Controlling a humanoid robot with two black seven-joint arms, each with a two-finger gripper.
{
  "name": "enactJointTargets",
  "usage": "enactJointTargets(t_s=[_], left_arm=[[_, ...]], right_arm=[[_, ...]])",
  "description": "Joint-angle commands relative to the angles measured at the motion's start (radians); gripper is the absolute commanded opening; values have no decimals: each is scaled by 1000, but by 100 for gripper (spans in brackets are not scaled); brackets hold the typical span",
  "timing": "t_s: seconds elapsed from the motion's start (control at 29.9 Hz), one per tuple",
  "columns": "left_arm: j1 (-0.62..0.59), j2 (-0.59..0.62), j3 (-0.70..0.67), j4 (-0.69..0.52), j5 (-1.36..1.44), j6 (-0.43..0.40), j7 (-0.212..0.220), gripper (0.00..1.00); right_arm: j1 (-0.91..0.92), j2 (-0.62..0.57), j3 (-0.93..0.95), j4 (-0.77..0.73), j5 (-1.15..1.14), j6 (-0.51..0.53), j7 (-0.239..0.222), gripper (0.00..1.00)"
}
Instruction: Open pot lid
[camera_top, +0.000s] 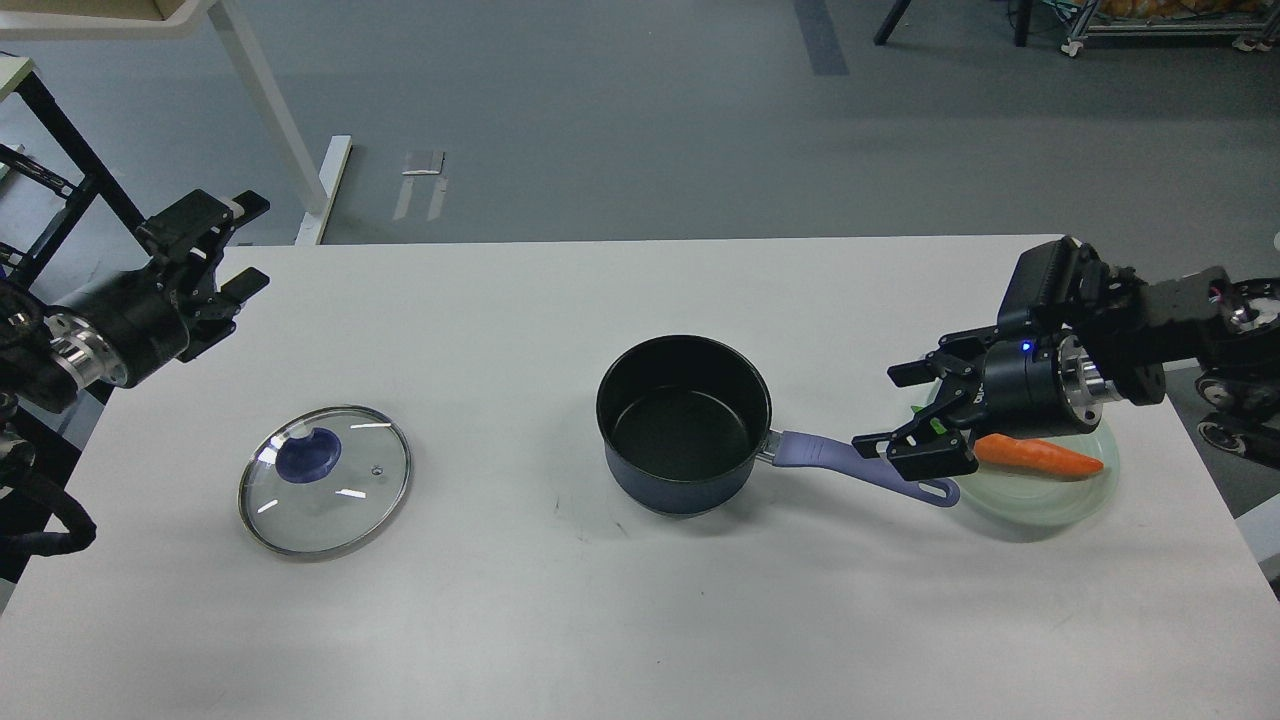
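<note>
The small dark navy saucepan (684, 425) with a matte black inside stands uncovered near the middle of the smooth white table (640, 620), its long lavender-purple handle (860, 470) reaching toward 3 o'clock, the end hole touching the rim of a pale green glass plate (1040, 500) that carries an orange carrot (1040, 457). The round clear glass lid (325, 480), steel-rimmed with a flat purple-blue knob, lies flat well apart at the pot's 9 o'clock. The right gripper (905, 410) hovers over the handle, jaws spread, holding nothing. The left gripper (235, 245) hangs at the table's 10 o'clock corner, jaws spread, empty. Bare tabletop runs wide along the near edge
</note>
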Motion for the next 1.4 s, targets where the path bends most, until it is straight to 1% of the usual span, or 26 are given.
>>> enactJointTargets(t_s=[0.0,0.1,0.17,0.27,0.3,0.4,0.53,0.67,0.74,0.8,0.9,0.97,1.04,1.14,1.24,1.37], left_arm=[[0,-14,-10,18,-113,-56,0,99],[0,-43,-19,68,-235,-131,0,99],[1,-63,-36,101,-298,-163,0,99],[4,-92,-51,150,-354,-187,0,99],[4,-96,-54,156,-361,-190,0,99],[10,-129,-70,193,-414,-223,0,99],[12,-167,-71,249,-450,-291,34,99],[24,-193,-77,280,-493,-335,50,99],[32,-199,-86,279,-515,-348,59,99],[50,-202,-123,277,-530,-365,76,99],[73,-208,-175,268,-530,-371,102,99],[82,-211,-182,268,-532,-372,108,99],[96,-214,-185,266,-533,-378,108,99],[107,-231,-192,266,-533,-389,109,99],[121,-244,-221,266,-532,-389,109,99],[130,-248,-228,266,-530,-389,109,99]], right_arm=[[16,-25,49,6,200,-1,0,98],[4,-36,119,-3,401,-9,0,98],[-8,-33,147,-17,554,-30,0,98],[-41,-14,161,-51,830,-72,0,98],[-45,-8,161,-55,870,-78,0,98],[-91,47,169,-103,1131,-109,0,98],[-154,108,193,-172,1387,-115,0,98],[-244,196,288,-274,1587,-101,0,98],[-287,242,336,-328,1645,-87,0,98],[-327,295,374,-397,1703,-35,0,98],[-361,357,388,-501,1794,105,0,98],[-372,389,387,-563,1829,201,0,98],[-383,415,387,-589,1834,252,0,99],[-390,417,368,-592,1833,291,0,99],[-410,417,357,-586,1817,291,0,99],[-423,417,363,-574,1799,291,0,99]])
